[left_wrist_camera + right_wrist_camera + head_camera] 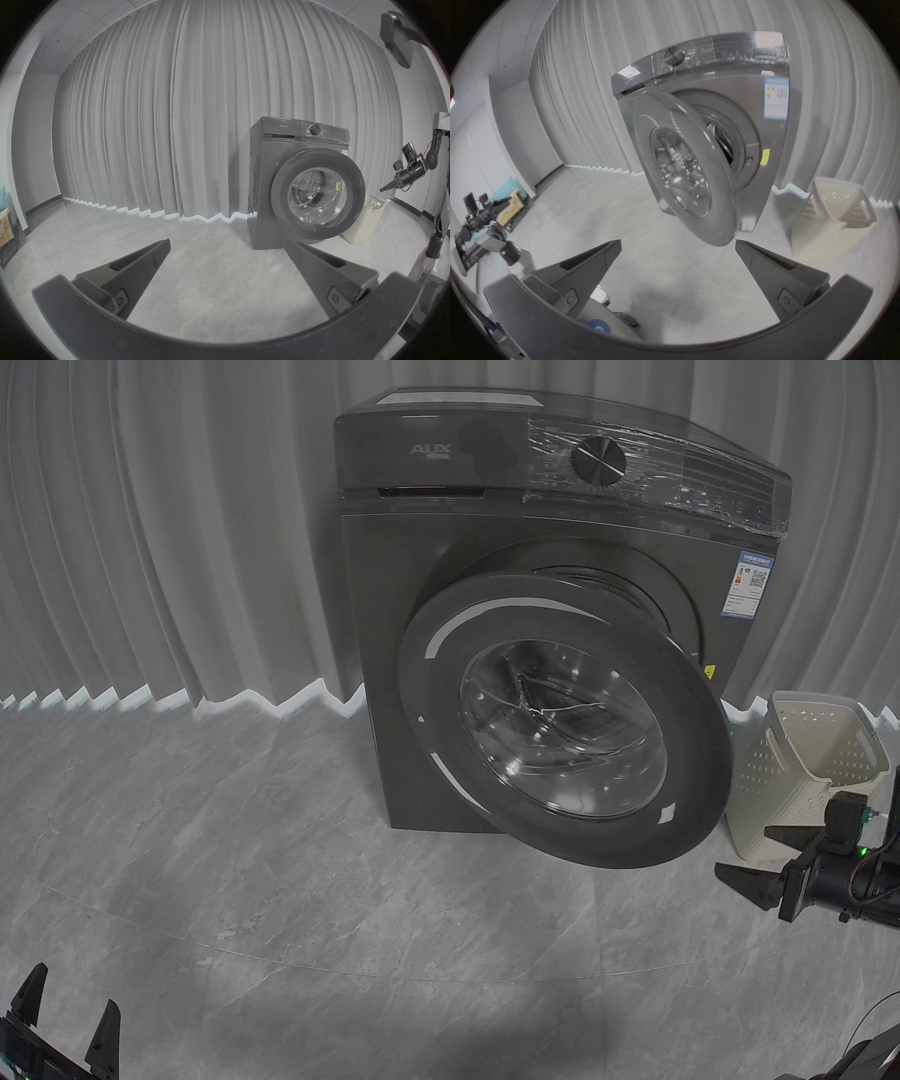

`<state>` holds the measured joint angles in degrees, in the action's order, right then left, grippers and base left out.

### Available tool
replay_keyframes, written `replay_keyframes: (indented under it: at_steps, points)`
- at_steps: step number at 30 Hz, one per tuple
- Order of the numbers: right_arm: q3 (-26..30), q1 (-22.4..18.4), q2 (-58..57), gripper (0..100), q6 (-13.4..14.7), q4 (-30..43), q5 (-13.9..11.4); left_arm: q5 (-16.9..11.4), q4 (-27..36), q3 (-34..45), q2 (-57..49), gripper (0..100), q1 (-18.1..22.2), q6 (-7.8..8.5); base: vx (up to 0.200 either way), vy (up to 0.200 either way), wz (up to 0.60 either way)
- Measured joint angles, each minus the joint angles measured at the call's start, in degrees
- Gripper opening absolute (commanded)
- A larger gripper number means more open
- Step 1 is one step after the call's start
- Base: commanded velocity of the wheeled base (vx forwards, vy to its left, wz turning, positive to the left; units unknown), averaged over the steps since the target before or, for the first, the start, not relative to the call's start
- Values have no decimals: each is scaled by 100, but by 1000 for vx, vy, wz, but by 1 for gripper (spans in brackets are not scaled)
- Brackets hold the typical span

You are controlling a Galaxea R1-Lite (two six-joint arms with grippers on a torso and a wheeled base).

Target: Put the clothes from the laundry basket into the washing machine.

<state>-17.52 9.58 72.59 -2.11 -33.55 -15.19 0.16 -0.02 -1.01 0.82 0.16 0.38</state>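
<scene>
Clothes, likely soft and light, may hide deep in the basket (797, 787) beside the washer (394, 641). Pinch a loose fold. Left gripper (75, 990) and right gripper (745, 852): jaws wide, empty.

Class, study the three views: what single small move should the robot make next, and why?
Probably ease the right gripper toward the edge of the washing machine door: it hangs open near that edge, and the door stands partly open.
</scene>
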Motion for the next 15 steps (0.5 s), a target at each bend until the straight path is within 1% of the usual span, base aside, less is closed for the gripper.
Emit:
replay_keyframes:
  at_steps: [2, 5, 6, 7, 10, 15]
  points:
    - [16, 205, 76, 100, 218, -9, -71, 0, 2, 0, 2, 100, 0, -2, 0, 0, 0]
    - [21, 561, 183, 100, 714, -17, -141, 0, 2, 0, 4, 100, 0, 0, 0, 0, 0]
    - [11, 651, 224, 100, 813, -15, -152, -2, 2, 0, 4, 100, 0, 2, 0, 0, 0]
    - [-9, 739, 282, 100, 886, -39, -158, -2, 2, 0, 4, 100, 0, 5, 200, 0, 0]
    - [-72, 885, 500, 100, 950, -323, -172, -2, 2, 0, 4, 100, 0, 0, 200, 0, 0]
    - [-122, 1014, 896, 100, 996, -1079, -150, -5, 2, 0, 4, 100, -2, -16, 200, 0, 0]
